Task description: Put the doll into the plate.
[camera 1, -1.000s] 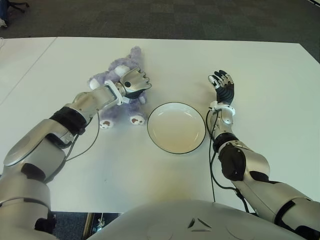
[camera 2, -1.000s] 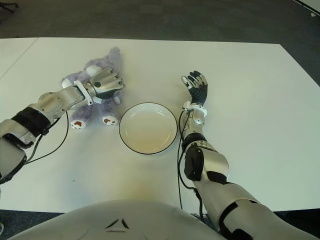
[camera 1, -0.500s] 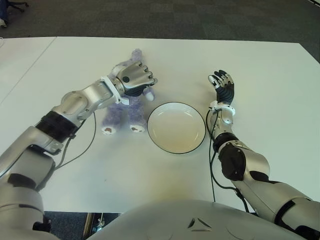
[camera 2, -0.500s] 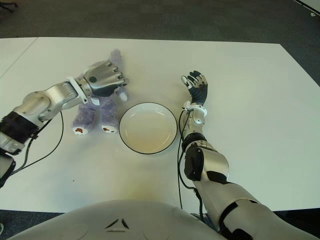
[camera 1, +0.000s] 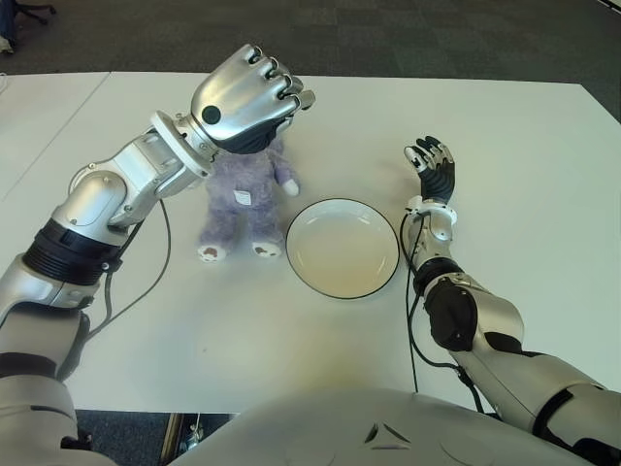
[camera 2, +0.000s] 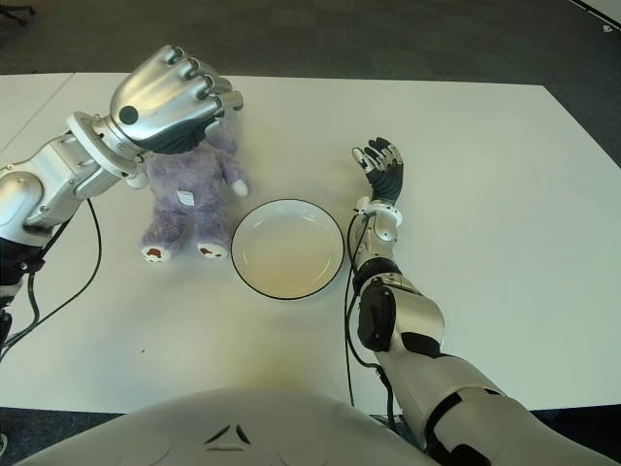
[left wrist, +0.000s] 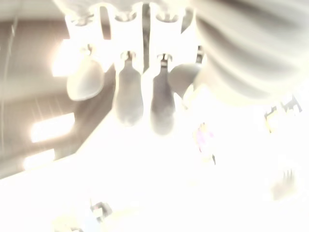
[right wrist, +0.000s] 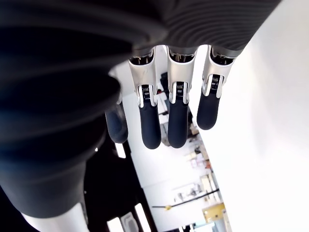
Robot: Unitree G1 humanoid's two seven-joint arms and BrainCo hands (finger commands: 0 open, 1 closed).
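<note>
Left of the plate (camera 1: 343,247), doll (camera 1: 243,194) lies on the table, left hand (camera 1: 247,97) clenched and empty above its head; right hand (camera 1: 432,160) right of plate, fingers relaxed, empty.

A white surface (camera 1: 543,175) fills most of the view. Beyond its far edge lies a dark grey carpet floor (camera 1: 388,39). At the far left corner of the floor, the wheeled base of a chair (camera 1: 24,12) is visible.
</note>
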